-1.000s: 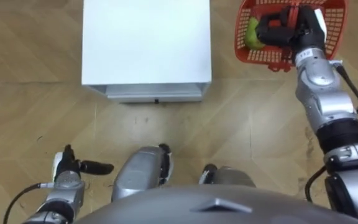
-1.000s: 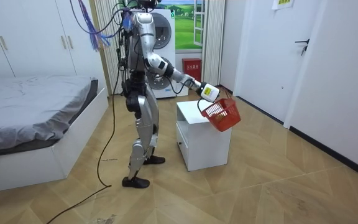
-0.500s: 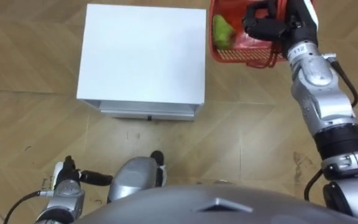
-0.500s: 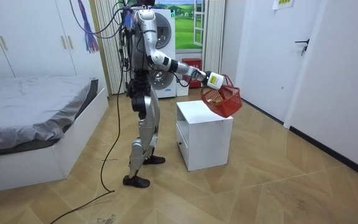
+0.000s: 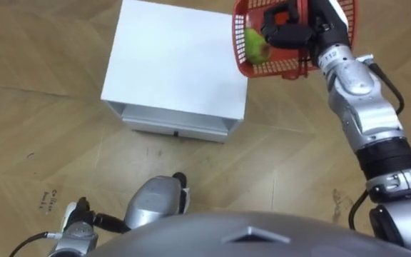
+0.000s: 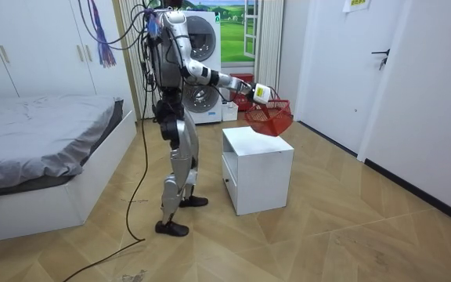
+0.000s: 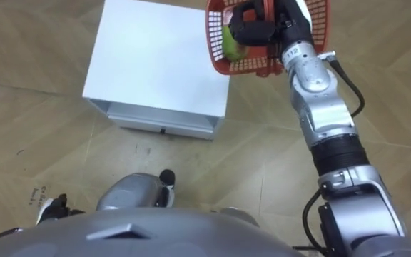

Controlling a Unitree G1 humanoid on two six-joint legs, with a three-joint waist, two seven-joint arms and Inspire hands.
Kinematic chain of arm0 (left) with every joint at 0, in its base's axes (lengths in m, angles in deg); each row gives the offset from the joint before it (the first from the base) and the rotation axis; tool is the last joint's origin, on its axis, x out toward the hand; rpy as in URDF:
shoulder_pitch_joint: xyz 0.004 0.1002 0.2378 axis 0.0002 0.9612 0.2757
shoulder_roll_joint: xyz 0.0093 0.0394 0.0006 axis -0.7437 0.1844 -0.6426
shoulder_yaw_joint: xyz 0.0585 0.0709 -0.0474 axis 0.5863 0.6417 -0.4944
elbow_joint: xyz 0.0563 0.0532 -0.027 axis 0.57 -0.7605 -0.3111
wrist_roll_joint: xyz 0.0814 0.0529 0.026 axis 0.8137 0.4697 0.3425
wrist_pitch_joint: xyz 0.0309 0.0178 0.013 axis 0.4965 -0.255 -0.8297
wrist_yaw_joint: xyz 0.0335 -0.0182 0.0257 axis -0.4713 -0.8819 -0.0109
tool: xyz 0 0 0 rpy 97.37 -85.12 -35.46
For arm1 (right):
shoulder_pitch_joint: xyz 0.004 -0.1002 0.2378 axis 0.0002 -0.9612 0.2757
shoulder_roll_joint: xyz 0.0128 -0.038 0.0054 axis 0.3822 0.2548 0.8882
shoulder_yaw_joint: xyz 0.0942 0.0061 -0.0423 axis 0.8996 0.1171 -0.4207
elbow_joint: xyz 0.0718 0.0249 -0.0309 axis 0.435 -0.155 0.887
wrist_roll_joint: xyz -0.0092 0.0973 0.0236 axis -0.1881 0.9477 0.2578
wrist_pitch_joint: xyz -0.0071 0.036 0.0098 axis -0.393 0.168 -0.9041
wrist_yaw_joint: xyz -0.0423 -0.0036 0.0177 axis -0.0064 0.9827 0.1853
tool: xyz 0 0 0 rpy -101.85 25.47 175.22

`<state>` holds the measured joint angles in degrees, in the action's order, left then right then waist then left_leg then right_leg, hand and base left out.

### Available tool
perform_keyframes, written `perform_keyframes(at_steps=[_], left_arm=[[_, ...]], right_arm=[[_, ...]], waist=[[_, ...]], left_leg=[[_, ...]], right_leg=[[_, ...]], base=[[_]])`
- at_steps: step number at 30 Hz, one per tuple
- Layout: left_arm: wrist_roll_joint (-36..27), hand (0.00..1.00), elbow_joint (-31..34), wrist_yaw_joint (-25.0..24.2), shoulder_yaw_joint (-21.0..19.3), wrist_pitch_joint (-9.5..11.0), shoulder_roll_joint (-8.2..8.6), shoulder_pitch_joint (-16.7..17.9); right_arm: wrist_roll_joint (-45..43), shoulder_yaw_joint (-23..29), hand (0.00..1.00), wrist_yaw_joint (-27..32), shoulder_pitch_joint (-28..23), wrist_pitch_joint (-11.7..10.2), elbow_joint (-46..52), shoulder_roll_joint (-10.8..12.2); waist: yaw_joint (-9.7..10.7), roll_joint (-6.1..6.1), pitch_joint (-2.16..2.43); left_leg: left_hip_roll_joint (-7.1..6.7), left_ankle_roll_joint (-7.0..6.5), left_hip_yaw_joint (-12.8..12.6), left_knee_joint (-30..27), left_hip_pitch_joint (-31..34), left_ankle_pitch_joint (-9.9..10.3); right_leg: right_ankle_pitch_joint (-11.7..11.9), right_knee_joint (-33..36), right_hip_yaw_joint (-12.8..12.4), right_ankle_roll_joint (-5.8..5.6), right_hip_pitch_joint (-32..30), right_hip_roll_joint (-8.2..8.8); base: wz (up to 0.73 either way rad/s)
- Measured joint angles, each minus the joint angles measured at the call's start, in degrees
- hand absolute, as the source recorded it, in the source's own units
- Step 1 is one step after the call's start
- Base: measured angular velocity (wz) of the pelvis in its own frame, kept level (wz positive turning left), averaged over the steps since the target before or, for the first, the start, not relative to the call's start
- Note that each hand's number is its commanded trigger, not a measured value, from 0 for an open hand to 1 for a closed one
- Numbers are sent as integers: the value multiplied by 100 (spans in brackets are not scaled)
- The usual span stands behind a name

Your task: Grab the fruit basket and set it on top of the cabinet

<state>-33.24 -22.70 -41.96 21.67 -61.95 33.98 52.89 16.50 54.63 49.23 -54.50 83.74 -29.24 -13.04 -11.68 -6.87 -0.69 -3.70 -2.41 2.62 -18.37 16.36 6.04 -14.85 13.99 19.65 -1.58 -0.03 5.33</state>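
Observation:
The red plastic fruit basket [image 5: 277, 70] hangs in the air above the far right corner of the white cabinet [image 5: 177, 64]. A green fruit [image 5: 255, 45] lies inside it at the left. My right hand [image 5: 289, 30] is shut on the basket's handle, with the arm stretched forward. In the room view the basket [image 6: 271, 119] is held out at waist height over the cabinet [image 6: 257, 168], and I stand upright beside it. My left hand [image 5: 79, 230] hangs low at my left side, fingers relaxed.
The cabinet has a drawer front [image 5: 177, 126] facing me. Wooden floor surrounds it. A bed [image 6: 45, 149] lies at the room view's left, a washing machine [image 6: 206, 47] stands behind me, and a white door [image 6: 378, 70] is at the room view's right.
My right arm has lifted the basket higher and swung it left, from beside the cabinet to above its corner. The head camera has shifted too.

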Motion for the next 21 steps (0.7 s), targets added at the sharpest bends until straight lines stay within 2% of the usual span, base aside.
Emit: perform_keyframes(at_steps=[2,6,10,13,15,21], left_arm=[[0,0,-4,-12,-2,-15,0,20],[0,0,-13,-87,6,11,-2,22],[1,0,1,-107,25,76,-34,11],[2,0,3,-141,64,71,-33,2],[-1,0,9,-150,82,72,-37,-7],[10,0,70,-259,106,80,-92,-10]], right_arm=[[15,-85,100,-17,0,1,0,15],[165,-211,100,-70,46,-2,-257,84],[248,-480,100,-284,199,-3,-712,150],[266,-532,100,-297,239,4,-957,177],[267,-534,100,-297,245,19,-1099,228],[266,-541,100,-390,258,105,-1167,266]], waist=[[-7,1,-1],[-278,13,-11],[-294,18,-16],[-350,26,-28],[-440,31,-63],[-466,29,-68]], left_leg=[[-12,-2,88,-75,104,-1],[-11,-8,151,-146,214,-9],[-78,6,332,-139,381,-78],[-103,-5,369,-140,467,-94],[-109,-14,353,-142,523,-99],[-129,-18,366,-152,699,-100]], right_leg=[[0,35,87,1,-42,-8],[2,77,120,3,-110,-27],[-1,83,387,7,-202,-9],[-1,86,419,7,-266,-1],[0,87,417,6,-324,14],[-8,154,439,-8,-514,47]], base=[[19],[9],[26],[11],[0],[0]])
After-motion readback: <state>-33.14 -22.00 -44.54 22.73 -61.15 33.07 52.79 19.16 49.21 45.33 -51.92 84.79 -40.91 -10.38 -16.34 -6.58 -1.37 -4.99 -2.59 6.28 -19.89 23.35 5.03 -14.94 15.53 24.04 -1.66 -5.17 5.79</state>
